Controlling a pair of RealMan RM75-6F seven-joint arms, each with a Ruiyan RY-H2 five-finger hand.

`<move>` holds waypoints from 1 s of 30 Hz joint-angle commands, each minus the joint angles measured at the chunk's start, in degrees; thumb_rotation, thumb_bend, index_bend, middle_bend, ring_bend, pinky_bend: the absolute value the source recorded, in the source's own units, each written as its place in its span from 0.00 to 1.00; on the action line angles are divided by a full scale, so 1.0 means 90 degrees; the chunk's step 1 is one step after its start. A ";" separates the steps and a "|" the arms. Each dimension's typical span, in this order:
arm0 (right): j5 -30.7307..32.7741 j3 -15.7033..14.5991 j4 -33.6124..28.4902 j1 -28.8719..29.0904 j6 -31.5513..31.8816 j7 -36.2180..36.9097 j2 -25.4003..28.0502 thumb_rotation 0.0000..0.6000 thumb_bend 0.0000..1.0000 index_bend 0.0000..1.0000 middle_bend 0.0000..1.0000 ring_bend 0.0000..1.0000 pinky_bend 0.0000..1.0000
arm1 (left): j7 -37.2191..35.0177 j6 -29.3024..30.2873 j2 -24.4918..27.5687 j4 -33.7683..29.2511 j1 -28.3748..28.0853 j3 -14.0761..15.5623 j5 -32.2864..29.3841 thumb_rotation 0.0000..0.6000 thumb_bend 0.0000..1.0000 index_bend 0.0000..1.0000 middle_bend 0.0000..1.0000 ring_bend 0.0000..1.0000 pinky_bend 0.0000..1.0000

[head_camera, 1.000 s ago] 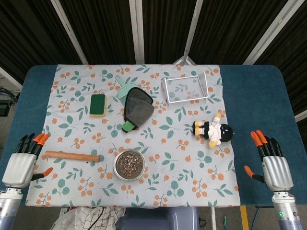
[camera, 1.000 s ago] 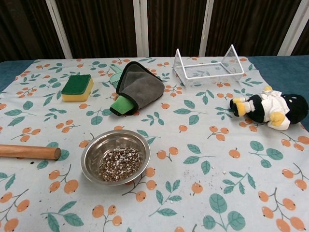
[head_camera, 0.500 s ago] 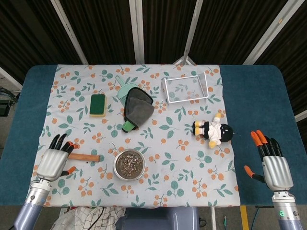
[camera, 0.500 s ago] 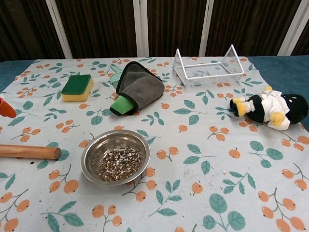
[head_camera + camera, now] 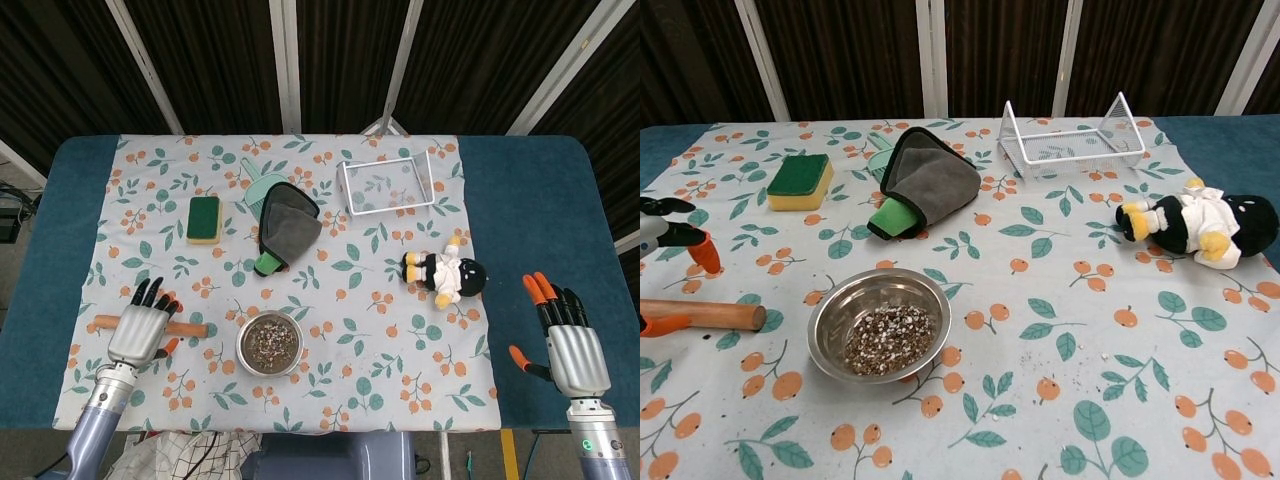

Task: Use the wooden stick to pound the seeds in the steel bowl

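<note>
The wooden stick [image 5: 190,329] [image 5: 715,315] lies flat on the floral cloth, left of the steel bowl [image 5: 269,344] [image 5: 879,324], which holds brown and white seeds. My left hand [image 5: 142,326] [image 5: 670,260] hovers over the stick's left half with its fingers spread, holding nothing; only part of it shows at the left edge of the chest view. My right hand [image 5: 567,342] stays at the table's right side over the blue surface, fingers apart and empty, far from the bowl.
Behind the bowl lie a grey cloth [image 5: 283,227] [image 5: 921,185] on a green dustpan and a yellow-green sponge [image 5: 204,218] [image 5: 800,181]. A white wire rack [image 5: 386,185] [image 5: 1070,141] stands at the back right, with a penguin plush [image 5: 445,273] [image 5: 1198,226] in front of it.
My left hand has moved right from the table's left edge to above the stick. The right hand, stick and bowl have not moved.
</note>
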 commanded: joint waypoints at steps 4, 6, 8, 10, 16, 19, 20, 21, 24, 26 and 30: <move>-0.0003 0.0001 -0.0004 0.0006 -0.0007 0.0004 0.0004 1.00 0.27 0.00 0.00 0.00 0.00 | 0.0117 -0.0033 -0.0163 0.0159 -0.0077 0.0008 -0.0175 1.00 0.40 0.39 0.32 0.00 0.00; -0.0005 -0.0001 -0.0008 0.0007 -0.0010 0.0005 0.0009 1.00 0.27 0.00 0.00 0.00 0.00 | 0.0129 -0.0044 -0.0229 0.0233 -0.0106 -0.0009 -0.0263 1.00 0.40 0.40 0.32 0.00 0.00; -0.0004 0.0002 -0.0013 0.0008 -0.0008 0.0005 0.0011 1.00 0.27 0.00 0.00 0.00 0.00 | 0.0134 -0.0054 -0.0284 0.0283 -0.0133 -0.0033 -0.0339 1.00 0.40 0.40 0.33 0.00 0.00; 0.0000 0.0005 -0.0015 0.0009 -0.0007 0.0001 0.0012 1.00 0.27 0.00 0.00 0.00 0.00 | 0.0147 -0.0069 -0.0349 0.0333 -0.0177 -0.0056 -0.0405 1.00 0.40 0.40 0.33 0.00 0.00; 0.0012 0.0010 -0.0021 0.0011 -0.0013 -0.0006 0.0012 1.00 0.27 0.00 0.00 0.00 0.00 | 0.0227 -0.0088 -0.0486 0.0434 -0.0262 -0.0024 -0.0494 1.00 0.40 0.41 0.35 0.00 0.00; 0.0007 0.0004 -0.0018 0.0008 -0.0011 -0.0002 0.0008 1.00 0.27 0.00 0.00 0.00 0.00 | 0.0266 -0.0082 -0.0547 0.0499 -0.0292 -0.0003 -0.0522 1.00 0.40 0.42 0.38 0.00 0.00; 0.0006 0.0005 -0.0017 0.0009 -0.0012 -0.0001 0.0008 1.00 0.27 0.00 0.00 0.00 0.00 | 0.0271 -0.0079 -0.0566 0.0522 -0.0299 0.0002 -0.0536 1.00 0.40 0.42 0.38 0.00 0.00; 0.0006 0.0004 -0.0018 0.0010 -0.0012 -0.0001 0.0007 1.00 0.27 0.00 0.00 0.00 0.00 | 0.0273 -0.0077 -0.0585 0.0546 -0.0304 0.0009 -0.0549 1.00 0.40 0.42 0.39 0.00 0.00; 0.0009 0.0006 -0.0019 0.0007 -0.0009 0.0006 0.0011 1.00 0.27 0.00 0.00 0.00 0.00 | 0.0275 -0.0064 -0.0647 0.0610 -0.0327 0.0022 -0.0586 1.00 0.40 0.43 0.40 0.00 0.00; 0.0011 0.0004 -0.0019 0.0006 -0.0010 0.0008 0.0013 1.00 0.27 0.00 0.00 0.00 0.00 | 0.0268 -0.0052 -0.0666 0.0634 -0.0333 0.0034 -0.0600 1.00 0.40 0.44 0.42 0.00 0.00; 0.0002 -0.0001 -0.0015 0.0005 -0.0007 0.0006 0.0009 1.00 0.27 0.00 0.00 0.00 0.00 | 0.0246 -0.0011 -0.0679 0.0663 -0.0338 0.0061 -0.0618 1.00 0.43 0.46 0.47 0.00 0.00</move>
